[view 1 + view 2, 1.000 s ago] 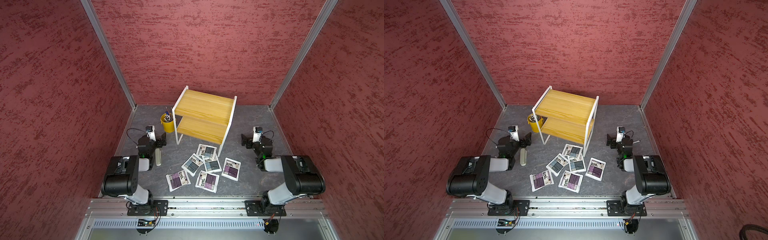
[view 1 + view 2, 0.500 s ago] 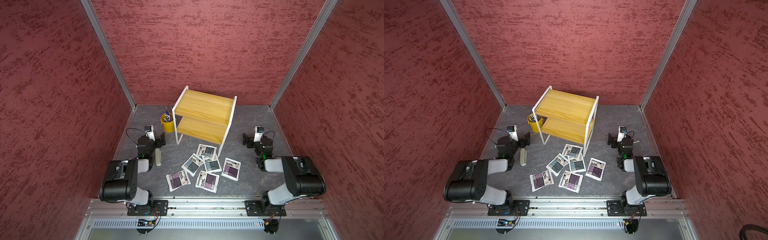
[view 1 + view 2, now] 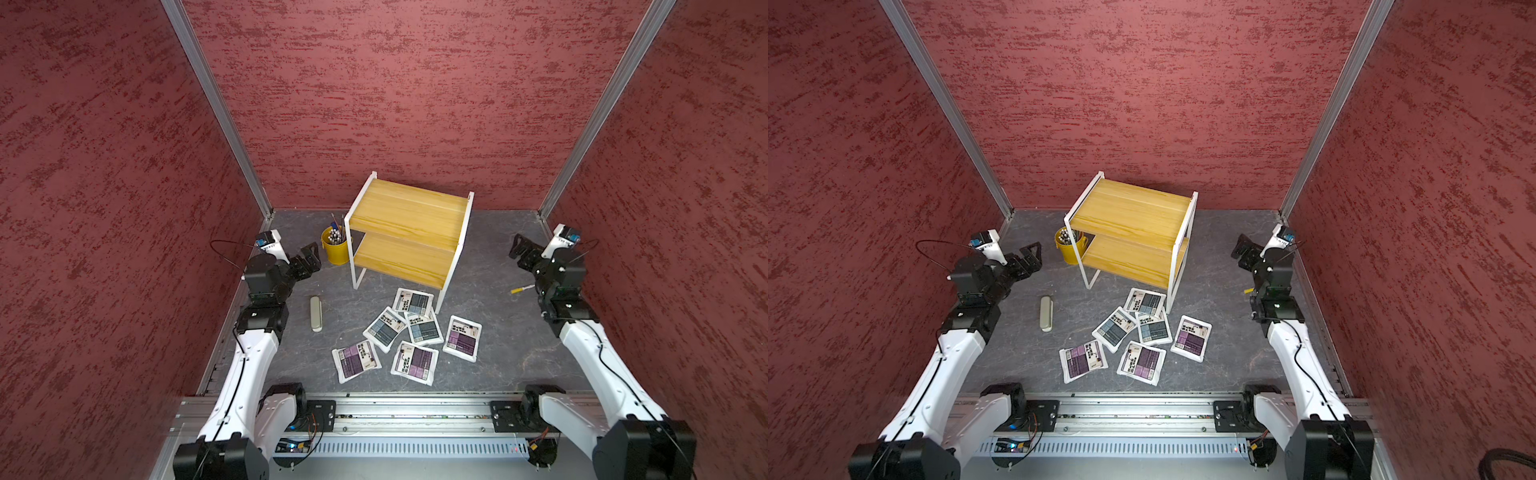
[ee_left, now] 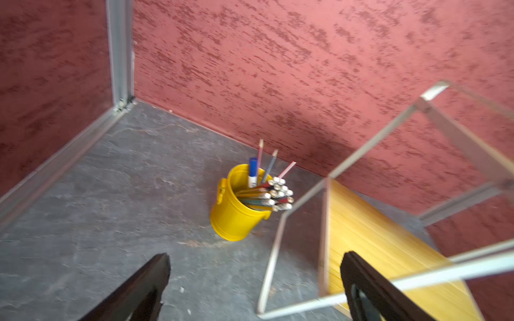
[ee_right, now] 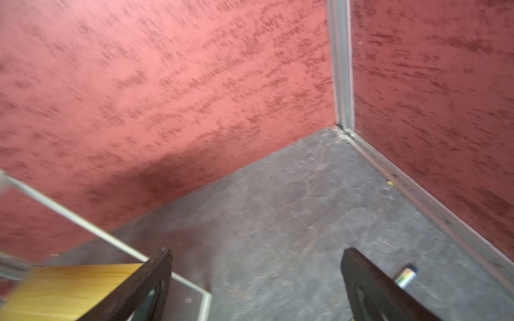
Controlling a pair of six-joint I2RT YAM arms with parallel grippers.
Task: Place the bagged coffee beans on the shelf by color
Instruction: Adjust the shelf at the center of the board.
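Note:
Six white bagged coffee beans lie flat on the grey floor in front of the shelf (image 3: 409,232) (image 3: 1129,232). Three blue-grey ones (image 3: 412,301) (image 3: 384,328) (image 3: 424,329) sit nearest it, partly overlapping. Three purple ones (image 3: 462,338) (image 3: 356,360) (image 3: 414,362) lie nearer the rail. Both yellow boards of the shelf are bare. My left gripper (image 3: 311,258) (image 4: 256,257) hangs open at the left, facing the shelf's white leg, with nothing in it. My right gripper (image 3: 521,249) (image 5: 257,252) is open and holds nothing at the right, well away from the pouches.
A yellow pen bucket (image 3: 336,249) (image 4: 236,211) stands against the shelf's left leg. A beige case (image 3: 316,313) lies on the floor to the right of the left arm. A yellow-tipped marker (image 3: 521,289) lies beneath the right arm. Red walls enclose three sides.
Both arms have unfolded and their grippers have lifted and drifted toward the back wall. The pouches and shelf have not moved. Both grippers stay open.

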